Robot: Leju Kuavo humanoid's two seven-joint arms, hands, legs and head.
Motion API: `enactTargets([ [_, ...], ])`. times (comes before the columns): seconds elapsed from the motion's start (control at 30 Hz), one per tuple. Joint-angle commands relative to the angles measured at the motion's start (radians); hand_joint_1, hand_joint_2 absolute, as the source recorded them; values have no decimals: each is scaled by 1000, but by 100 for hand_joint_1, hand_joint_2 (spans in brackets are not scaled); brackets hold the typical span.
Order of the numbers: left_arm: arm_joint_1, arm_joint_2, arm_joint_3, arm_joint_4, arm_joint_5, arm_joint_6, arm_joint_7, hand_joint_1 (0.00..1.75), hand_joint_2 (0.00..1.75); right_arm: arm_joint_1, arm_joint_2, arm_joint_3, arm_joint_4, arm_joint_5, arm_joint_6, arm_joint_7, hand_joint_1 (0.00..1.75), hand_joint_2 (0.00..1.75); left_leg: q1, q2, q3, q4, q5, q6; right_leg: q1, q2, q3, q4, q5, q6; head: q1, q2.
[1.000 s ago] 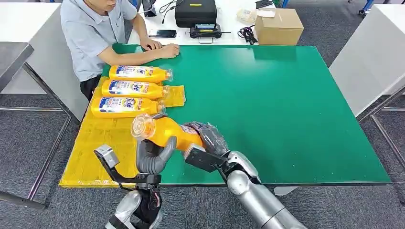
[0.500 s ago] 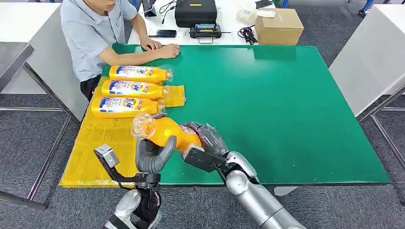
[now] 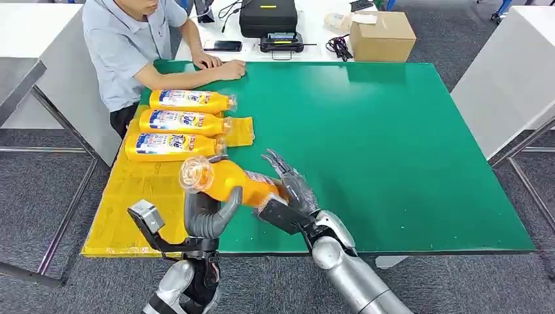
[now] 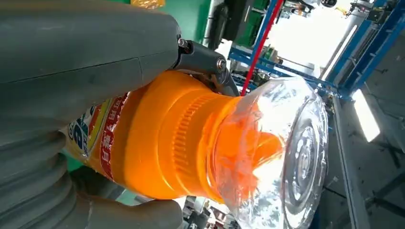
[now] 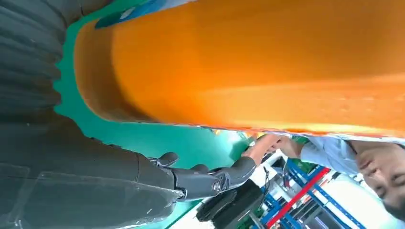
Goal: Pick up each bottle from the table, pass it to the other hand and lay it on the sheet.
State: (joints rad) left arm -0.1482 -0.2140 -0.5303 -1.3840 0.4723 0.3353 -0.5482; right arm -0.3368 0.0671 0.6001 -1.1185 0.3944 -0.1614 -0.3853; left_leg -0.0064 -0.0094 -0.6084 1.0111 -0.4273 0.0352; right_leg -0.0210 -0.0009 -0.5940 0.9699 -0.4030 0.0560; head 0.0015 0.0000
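An orange bottle with a clear cap hangs over the near edge of the green table, cap toward the yellow sheet. My left hand grips it just behind the neck, thumb across the body; in the left wrist view the bottle sits inside that hand. At the bottle's base my right hand has its fingers spread up and off the bottle. The right wrist view shows the bottle beside the palm and the fingers stretched away from it. Three more orange bottles lie side by side on the sheet.
A person sits at the table's far left corner, forearms resting on the green surface beside the sheet. Behind the table stand a black case and a cardboard box. A white table stands to the right.
My right hand's fingers have lifted off the bottle's base and spread. The left hand keeps its hold and the bottle has barely moved.
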Motion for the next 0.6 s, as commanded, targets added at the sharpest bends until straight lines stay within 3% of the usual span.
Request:
enactTargets([
  [0.03, -22, 21, -15, 3, 1, 1, 6, 175, 175, -22, 5, -17, 59, 0, -5, 5, 0, 175, 1, 1, 2, 0, -1, -1, 1, 0, 2, -1, -1, -2, 0, 0],
  [0.17, -27, 32, -27, 12, -143, 118, -35, 175, 175, -5, 0, -33, 57, 19, -32, 5, 0, 175, 1, 1, 5, 0, -2, -2, 1, 0, 5, 0, -2, -3, 0, 0],
  [0.27, -48, 35, -35, 101, -506, 359, -4, 175, 175, 29, -7, -71, 54, 40, -55, -11, 0, 175, 1, -1, 4, -2, -1, -2, 1, -2, 5, -2, -1, -2, 0, 0],
  [0.37, -52, 24, 17, 141, -626, 361, 42, 175, 175, 42, -3, -91, 50, 53, -60, -18, 0, 175, 3, -2, 11, -2, -3, -4, 4, -3, 12, -3, -3, -5, 0, 0],
  [0.47, -54, 20, 28, 146, -627, 355, 42, 175, 175, 43, 0, -95, 47, 56, -59, -18, 0, 175, 1, 0, 3, -1, -1, -1, 1, 0, 3, -1, -1, -2, 0, 0],
  [0.6, -33, -42, 182, 161, -997, 363, 86, 175, 175, 50, 16, -116, 44, 77, -57, -18, 0, 175, 1, 1, 4, -1, -1, -2, 1, 0, 4, -1, -1, -2, 0, 0],
])
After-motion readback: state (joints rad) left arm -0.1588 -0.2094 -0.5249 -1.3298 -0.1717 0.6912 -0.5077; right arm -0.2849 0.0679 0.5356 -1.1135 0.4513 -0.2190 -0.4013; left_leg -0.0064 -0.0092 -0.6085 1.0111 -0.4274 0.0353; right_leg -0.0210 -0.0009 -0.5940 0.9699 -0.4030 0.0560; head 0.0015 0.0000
